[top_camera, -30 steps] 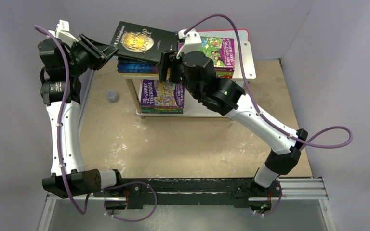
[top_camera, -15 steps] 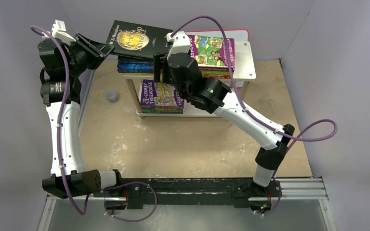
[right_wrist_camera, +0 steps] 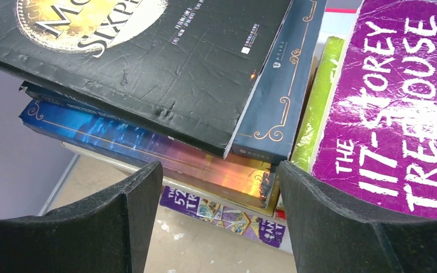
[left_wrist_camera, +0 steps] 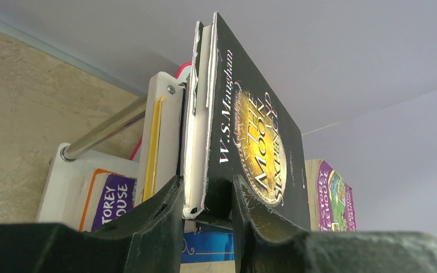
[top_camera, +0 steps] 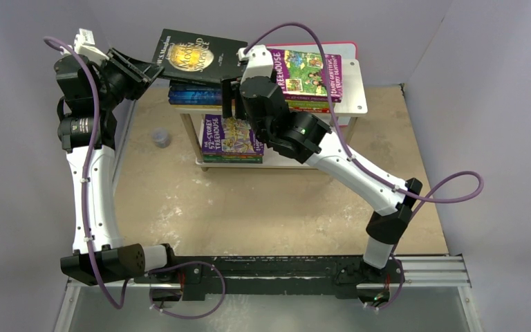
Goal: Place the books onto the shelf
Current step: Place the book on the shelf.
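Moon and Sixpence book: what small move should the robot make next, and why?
Probably ease the left gripper down: it clamps the Moon and Sixpence book by its edge, tilted, far end resting on the dark blue book, while the right gripper stands open beside it.

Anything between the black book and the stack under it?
Nothing visible. The black book, shut in the left pincer, lies tilted over the blue books. The open right pincer sits at the stack's near edge, not under it.

Books (top_camera: 305, 72) on both shelf (top_camera: 352, 91) tiers
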`<action>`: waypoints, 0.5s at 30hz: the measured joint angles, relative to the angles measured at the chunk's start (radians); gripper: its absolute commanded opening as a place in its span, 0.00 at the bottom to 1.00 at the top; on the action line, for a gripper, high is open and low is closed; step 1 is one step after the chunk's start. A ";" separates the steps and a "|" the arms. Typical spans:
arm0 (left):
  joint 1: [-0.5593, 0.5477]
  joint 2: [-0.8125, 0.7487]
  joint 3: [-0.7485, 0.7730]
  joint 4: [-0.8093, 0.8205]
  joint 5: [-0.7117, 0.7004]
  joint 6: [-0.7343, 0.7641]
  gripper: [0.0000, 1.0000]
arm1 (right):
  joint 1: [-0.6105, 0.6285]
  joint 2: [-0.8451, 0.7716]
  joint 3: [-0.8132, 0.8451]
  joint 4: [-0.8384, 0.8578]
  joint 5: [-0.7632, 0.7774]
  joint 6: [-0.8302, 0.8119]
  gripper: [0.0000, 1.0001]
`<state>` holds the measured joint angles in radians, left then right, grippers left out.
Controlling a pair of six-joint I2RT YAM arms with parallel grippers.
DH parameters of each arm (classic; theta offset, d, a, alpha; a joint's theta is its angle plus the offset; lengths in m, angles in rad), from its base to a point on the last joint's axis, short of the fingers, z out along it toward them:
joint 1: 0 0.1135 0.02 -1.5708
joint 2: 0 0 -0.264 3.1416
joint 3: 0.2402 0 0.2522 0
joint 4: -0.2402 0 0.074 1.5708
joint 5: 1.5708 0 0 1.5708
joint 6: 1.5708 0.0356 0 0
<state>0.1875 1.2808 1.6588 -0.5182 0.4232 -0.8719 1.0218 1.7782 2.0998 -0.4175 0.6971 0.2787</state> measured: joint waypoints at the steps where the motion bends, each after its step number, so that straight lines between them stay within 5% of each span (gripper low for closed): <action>1: 0.000 0.000 -0.001 0.001 0.001 0.000 0.11 | 0.000 0.000 0.000 0.000 0.000 -0.001 0.78; 15: 0.000 -0.002 -0.010 0.008 0.006 -0.001 0.15 | -0.010 0.016 0.026 0.005 -0.003 -0.032 0.81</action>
<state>0.1879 1.2789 1.6489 -0.5098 0.4294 -0.8730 1.0122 1.7943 2.1262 -0.4129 0.6941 0.2466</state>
